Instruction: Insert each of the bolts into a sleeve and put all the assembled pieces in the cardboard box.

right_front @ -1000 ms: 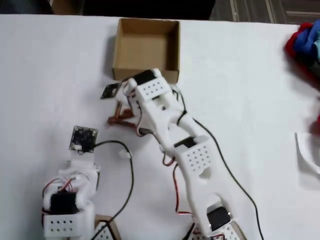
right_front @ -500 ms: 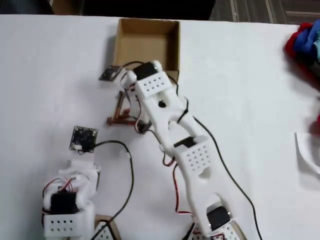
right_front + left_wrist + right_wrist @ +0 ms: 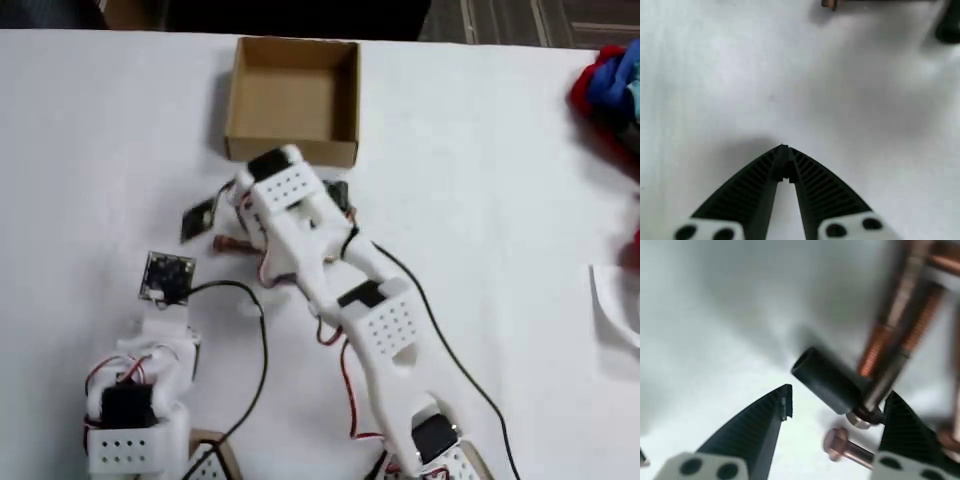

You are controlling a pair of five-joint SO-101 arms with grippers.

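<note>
White surface [image 3: 500, 150] carries the open box [image 3: 291, 152] toward its far side, and your right arm [image 3: 380, 320] lies stretched out just in front of that box. Your right end effector [image 3: 838, 402] is spread wide around a black sleeve [image 3: 826, 379] that lies just beside crossed copper bolts [image 3: 892, 340], with another bolt [image 3: 837, 442] near the jaw bases. Your left end effector [image 3: 783, 152] is pinched together at the tips above bare surface, well back from the box.
</note>
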